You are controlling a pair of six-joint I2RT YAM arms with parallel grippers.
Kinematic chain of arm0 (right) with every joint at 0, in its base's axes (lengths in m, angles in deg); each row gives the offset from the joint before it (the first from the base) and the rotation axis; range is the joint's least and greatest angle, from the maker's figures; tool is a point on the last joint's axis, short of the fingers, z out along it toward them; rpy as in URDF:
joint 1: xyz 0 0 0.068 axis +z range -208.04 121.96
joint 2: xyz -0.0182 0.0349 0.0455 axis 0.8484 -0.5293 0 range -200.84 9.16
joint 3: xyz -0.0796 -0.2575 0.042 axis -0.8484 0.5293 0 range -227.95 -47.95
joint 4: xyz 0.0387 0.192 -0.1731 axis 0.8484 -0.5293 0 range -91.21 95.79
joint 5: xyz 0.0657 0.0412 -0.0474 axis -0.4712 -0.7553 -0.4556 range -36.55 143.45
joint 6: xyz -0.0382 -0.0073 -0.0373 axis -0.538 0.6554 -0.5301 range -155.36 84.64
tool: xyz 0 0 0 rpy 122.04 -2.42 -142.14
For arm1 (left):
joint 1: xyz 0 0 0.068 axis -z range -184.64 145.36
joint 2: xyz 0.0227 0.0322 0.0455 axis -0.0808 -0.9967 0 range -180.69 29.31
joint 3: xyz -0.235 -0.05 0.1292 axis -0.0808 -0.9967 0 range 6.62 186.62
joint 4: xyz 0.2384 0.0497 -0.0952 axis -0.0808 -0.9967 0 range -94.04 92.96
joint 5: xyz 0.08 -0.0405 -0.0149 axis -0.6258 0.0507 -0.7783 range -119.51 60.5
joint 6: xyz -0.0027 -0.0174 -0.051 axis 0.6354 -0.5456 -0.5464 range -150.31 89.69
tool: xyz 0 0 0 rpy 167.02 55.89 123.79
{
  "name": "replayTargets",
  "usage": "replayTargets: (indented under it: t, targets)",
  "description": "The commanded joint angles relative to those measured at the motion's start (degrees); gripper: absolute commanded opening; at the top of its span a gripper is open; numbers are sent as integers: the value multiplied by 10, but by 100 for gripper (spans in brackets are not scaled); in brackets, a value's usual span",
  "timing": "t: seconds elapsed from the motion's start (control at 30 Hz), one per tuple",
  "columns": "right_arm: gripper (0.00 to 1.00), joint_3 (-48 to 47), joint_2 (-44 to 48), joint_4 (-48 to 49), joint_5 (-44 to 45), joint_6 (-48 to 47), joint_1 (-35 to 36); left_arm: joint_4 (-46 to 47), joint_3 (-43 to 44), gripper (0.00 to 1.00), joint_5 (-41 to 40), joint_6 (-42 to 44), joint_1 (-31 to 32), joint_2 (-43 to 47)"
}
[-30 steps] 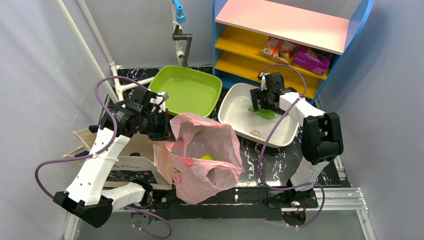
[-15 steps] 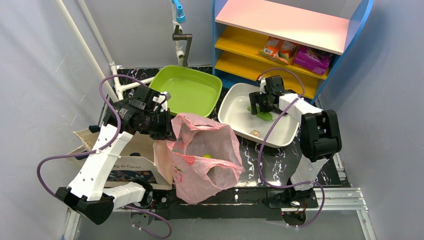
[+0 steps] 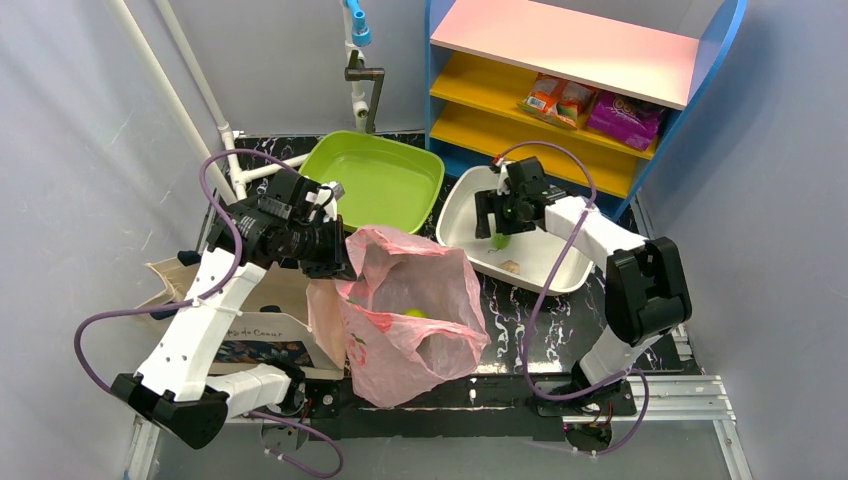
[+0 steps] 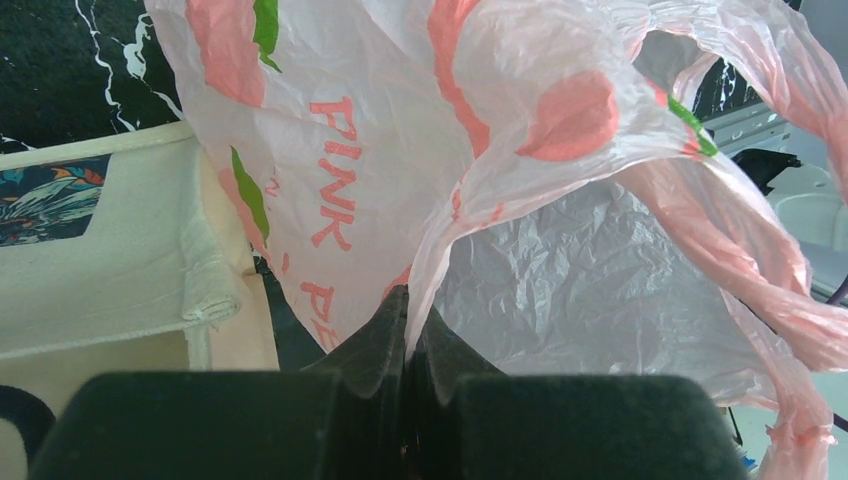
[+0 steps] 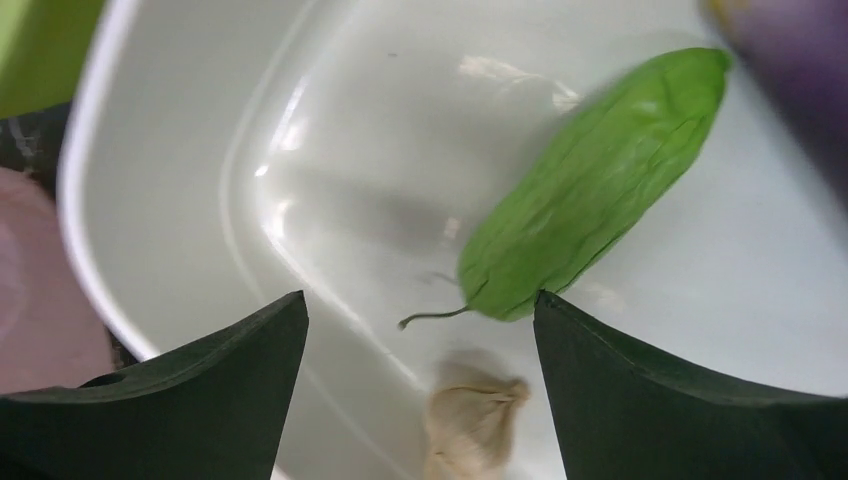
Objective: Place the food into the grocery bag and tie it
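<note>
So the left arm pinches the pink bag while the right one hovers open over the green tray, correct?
Not green: the right gripper hovers open over the white tray holding the green vegetable, as the right wrist view shows. The left gripper does pinch the pink bag.

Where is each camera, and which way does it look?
Top camera: high behind the arms, looking down; both show whole.
Left wrist camera: on that wrist, looking along its shut left claw at the pink bag it pinches.
Right wrist camera: on that wrist, looking down past its open right claw into the white tray at the green vegetable.
Shared: top and left wrist both show the pink bag.
</note>
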Motion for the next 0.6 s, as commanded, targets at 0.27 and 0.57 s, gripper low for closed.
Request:
replayTargets:
  t: [0.27, 0.57]
  targets:
    - [91, -89, -33, -163, 224, 323, 38, -7, -7, 0, 16, -1, 4, 29]
    - [91, -147, -81, -148, 217, 359, 38, -13, -2, 0, 4, 2, 4, 27]
